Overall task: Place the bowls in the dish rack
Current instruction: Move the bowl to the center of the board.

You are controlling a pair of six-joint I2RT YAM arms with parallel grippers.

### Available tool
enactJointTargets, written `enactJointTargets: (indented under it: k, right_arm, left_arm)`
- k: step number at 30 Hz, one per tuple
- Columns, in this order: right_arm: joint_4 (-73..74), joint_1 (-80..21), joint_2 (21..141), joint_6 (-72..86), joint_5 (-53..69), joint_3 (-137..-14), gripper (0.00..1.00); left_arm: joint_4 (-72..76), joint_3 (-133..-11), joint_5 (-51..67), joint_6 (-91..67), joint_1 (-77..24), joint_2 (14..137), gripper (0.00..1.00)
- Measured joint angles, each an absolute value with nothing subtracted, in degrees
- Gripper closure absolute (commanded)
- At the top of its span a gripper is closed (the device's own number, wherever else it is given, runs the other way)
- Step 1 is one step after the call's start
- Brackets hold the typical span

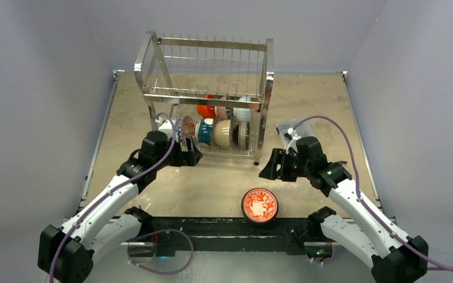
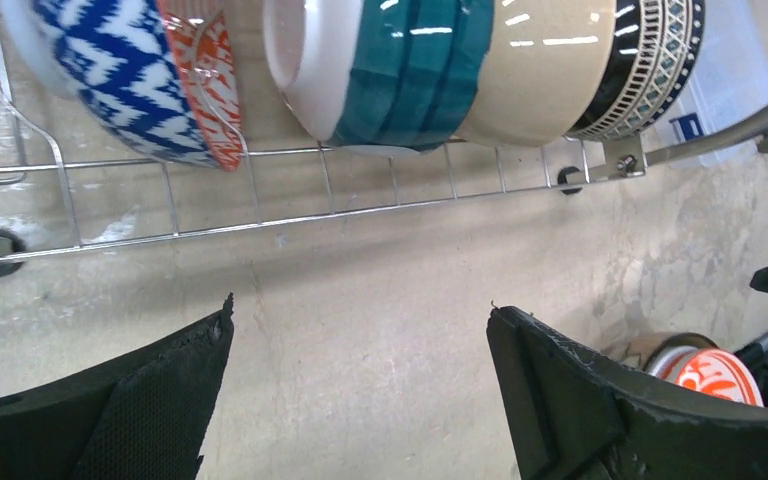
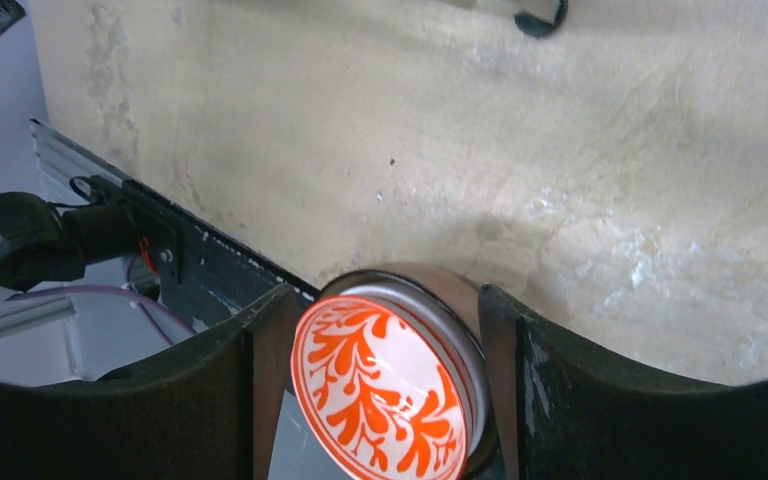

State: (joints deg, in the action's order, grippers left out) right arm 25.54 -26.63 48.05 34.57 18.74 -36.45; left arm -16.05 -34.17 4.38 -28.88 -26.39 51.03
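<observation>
Red-and-white floral bowl [image 1: 259, 205] near right hand [image 1: 268, 166], apart

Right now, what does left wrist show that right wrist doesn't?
Left wrist only: the dish rack, its lower shelf holding the blue-patterned bowl, teal-banded bowl and tan bowl on edge, plus the open left hand. Right wrist only: the open right hand. Both: the floral bowl sitting on the table, outside the rack.

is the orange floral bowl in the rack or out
Out: the orange floral bowl sits upright on the table, apart from the dish rack.
</observation>
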Motion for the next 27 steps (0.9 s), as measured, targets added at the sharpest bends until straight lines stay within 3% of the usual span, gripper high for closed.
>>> enactJointTargets:
  k: [6,9,13,20,27]
  right_arm:
    - [32.9,-26.6,47.2,35.5,19.0,-36.2,0.28]
    - [35.8,-26.6,47.2,35.6,19.2,-35.3,0.21]
    - [38.1,-26.6,47.6,35.3,19.8,-32.1,0.21]
    - [36.5,-26.6,50.4,34.5,25.2,-26.6,0.33]
    - [27.3,-28.2,55.1,36.1,30.1,-25.5,0.41]
  left_arm:
    - [-13.1,-32.9,8.9,-30.9,-28.1,51.9,0.02]
    - [-11.4,-31.6,9.2,-32.7,-32.0,52.2,0.02]
    - [-9.0,-31.3,8.6,-35.0,-38.9,54.3,0.02]
    - [-4.9,-31.4,6.2,-37.8,-49.1,61.0,0.01]
    - [-2.4,-32.3,5.2,-39.9,-52.8,62.5,0.02]
